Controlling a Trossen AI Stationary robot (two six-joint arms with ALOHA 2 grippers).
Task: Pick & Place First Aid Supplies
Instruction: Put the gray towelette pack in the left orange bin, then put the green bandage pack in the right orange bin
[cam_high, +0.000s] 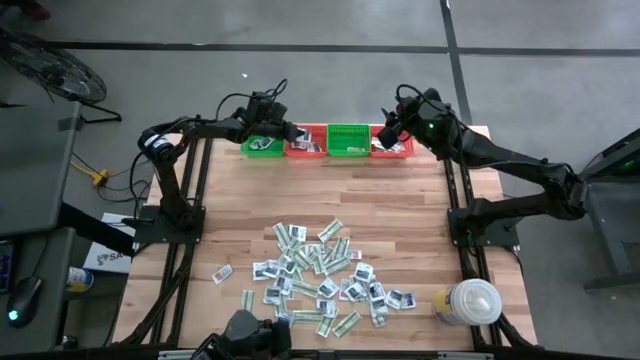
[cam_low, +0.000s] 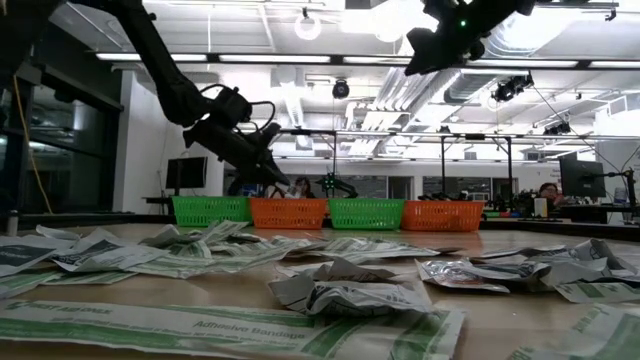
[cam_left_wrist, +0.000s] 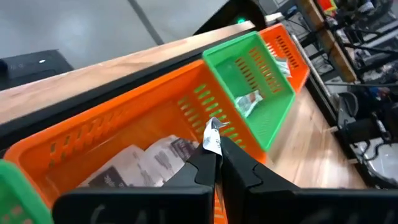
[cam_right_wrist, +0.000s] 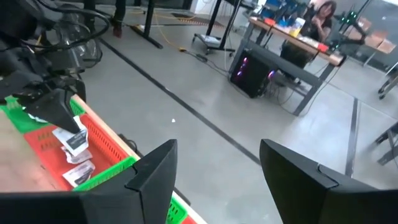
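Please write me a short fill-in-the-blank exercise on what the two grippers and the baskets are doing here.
1. The left gripper is shut on a small ____.
2. It holds this above an ____ basket.
3. The right gripper has its fingers ____ with nothing between them.
4. The baskets stand in a row of ____ at the table's far edge.

Missing words: packet; orange; open; four

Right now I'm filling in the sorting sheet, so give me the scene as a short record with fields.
left gripper: shut on a small packet, over the left orange basket
right gripper: open, empty, above the far right end of the basket row
baskets: four along the far edge, green, orange, green, orange
loose packets: heaped on the table's near half
white lidded container: near right corner
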